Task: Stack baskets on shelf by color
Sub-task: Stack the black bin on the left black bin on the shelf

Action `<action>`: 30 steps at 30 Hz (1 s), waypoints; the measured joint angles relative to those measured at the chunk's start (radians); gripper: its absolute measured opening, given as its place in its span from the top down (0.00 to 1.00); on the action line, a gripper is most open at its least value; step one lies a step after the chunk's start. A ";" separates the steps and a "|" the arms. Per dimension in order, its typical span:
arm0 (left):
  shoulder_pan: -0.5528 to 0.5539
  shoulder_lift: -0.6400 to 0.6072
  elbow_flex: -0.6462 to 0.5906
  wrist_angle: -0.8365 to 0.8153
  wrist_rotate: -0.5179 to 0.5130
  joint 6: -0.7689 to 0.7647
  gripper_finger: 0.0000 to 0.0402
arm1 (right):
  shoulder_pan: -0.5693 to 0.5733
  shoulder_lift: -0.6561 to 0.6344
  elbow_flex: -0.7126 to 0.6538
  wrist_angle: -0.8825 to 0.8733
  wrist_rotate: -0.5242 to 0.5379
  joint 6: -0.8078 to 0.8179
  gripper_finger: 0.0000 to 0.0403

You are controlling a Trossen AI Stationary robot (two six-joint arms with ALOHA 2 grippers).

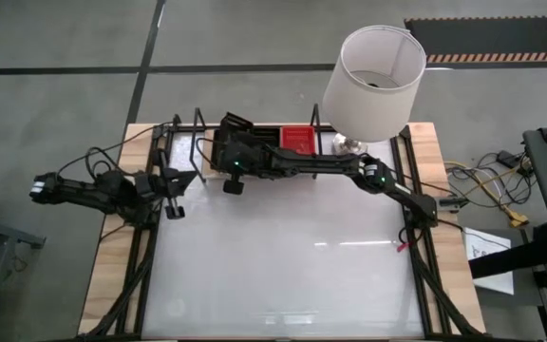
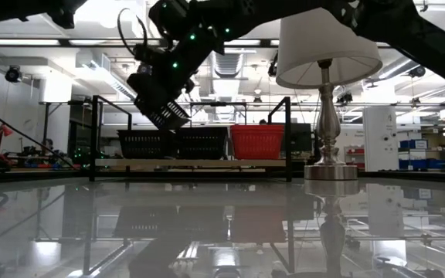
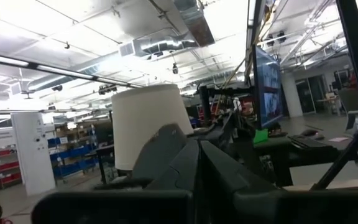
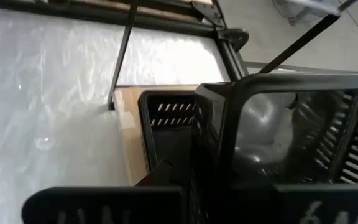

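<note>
Two black baskets [image 2: 172, 144] and a red basket [image 2: 257, 141] stand in a row on the shelf [image 2: 184, 164] at the table's far edge. My right gripper [image 2: 154, 77] reaches across from the right and is shut on another black basket [image 2: 165, 113], which hangs tilted above the black ones on the shelf. The right wrist view shows a shelf basket [image 4: 166, 121] below the held one. My left gripper [image 1: 174, 185] waits shut at the table's left side, holding nothing. My right gripper pinches one wall of the black basket at its rim [image 4: 216, 124], one finger inside the basket and one outside. The fingers slant down from the near right. The basket is lifted clear, tilted, hanging below the fingers above the shelf's left part.
A table lamp with a white shade [image 1: 373, 81] stands at the far right, its metal base [image 2: 331, 171] beside the red basket. Black rod uprights [image 2: 93, 139] rise at the shelf's ends. The white tabletop [image 1: 283, 256] lies in front of the shelf.
</note>
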 joint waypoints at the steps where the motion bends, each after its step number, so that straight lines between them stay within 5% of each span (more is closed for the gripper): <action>1: 0.000 0.000 0.000 0.000 0.000 0.000 1.00 | -0.002 0.004 0.001 -0.002 0.000 -0.001 0.98; 25: 0.000 0.002 0.000 -0.001 0.000 0.001 1.00 | -0.002 -0.006 0.004 -0.009 0.000 -0.049 0.68; 30: 0.000 0.001 0.000 -0.019 0.000 0.003 1.00 | 0.026 -0.078 0.004 -0.157 -0.027 -0.098 0.69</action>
